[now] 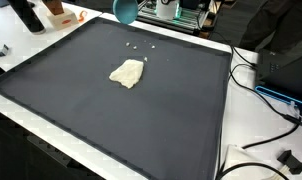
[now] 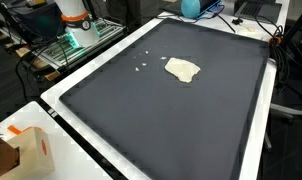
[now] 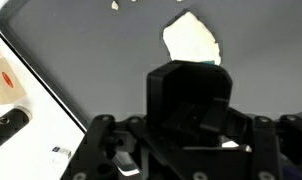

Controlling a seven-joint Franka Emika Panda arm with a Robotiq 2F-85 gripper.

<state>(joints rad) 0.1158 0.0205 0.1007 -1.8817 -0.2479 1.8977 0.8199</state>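
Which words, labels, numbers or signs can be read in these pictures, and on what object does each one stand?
No text can be read in any view.
Cardboard box: red-orange marks on its side, too blurred to read.
Small sticker on the white table edge: dark print, too small to read.
Cream dough and dark mat: no marks on them.

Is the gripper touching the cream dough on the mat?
Apart. In both exterior views the cream dough lies on the mat, with no gripper on it.
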